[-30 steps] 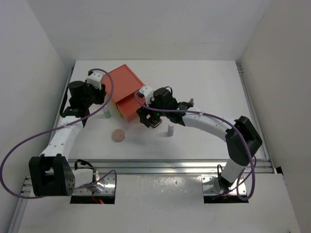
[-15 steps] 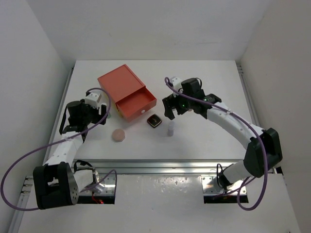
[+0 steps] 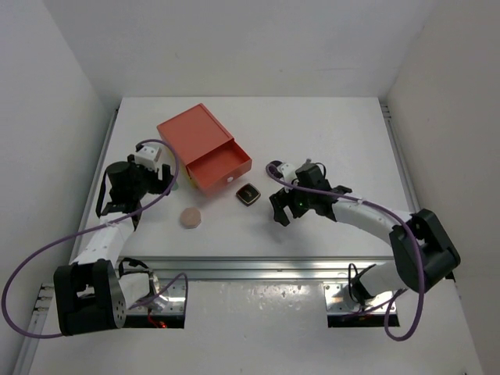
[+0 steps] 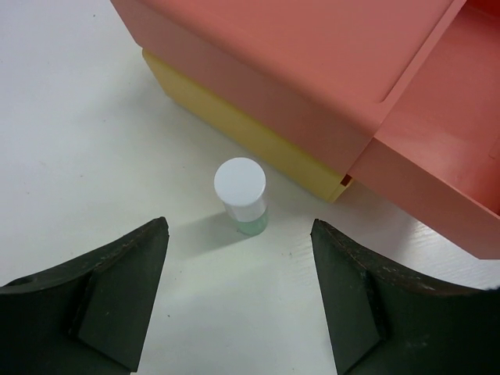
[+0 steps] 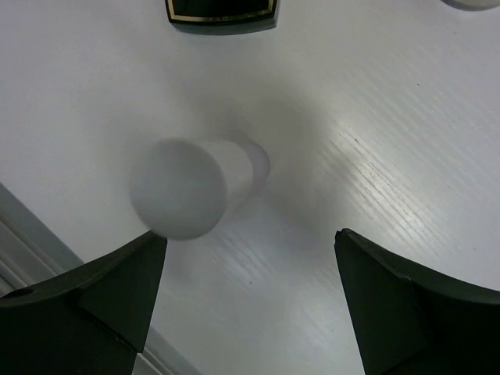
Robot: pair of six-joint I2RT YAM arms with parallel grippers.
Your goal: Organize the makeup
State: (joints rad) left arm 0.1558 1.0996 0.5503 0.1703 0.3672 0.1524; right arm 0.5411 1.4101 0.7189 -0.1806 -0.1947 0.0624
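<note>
A small bottle (image 4: 241, 195) with a white cap and pale green body stands upright on the table beside the yellow base of the drawer box (image 4: 312, 62). My left gripper (image 4: 238, 301) is open just short of it, holding nothing. A white cylindrical bottle (image 5: 195, 183) stands just ahead of my open right gripper (image 5: 250, 305), toward its left finger. The black square compact (image 3: 248, 194) with gold trim lies in front of the open drawer (image 3: 220, 166). The pink round disc (image 3: 191, 217) lies nearer the front edge. From above, my right gripper (image 3: 280, 212) covers the white bottle.
The orange-red drawer box (image 3: 195, 141) stands at the back left with its drawer pulled out toward the middle. The metal rail of the table's front edge (image 3: 273, 269) runs in front of my right gripper. White walls enclose the table.
My left gripper has opened and drawn back from the box toward the near side. My right arm left the compact, swung right, then came down over the white bottle.
</note>
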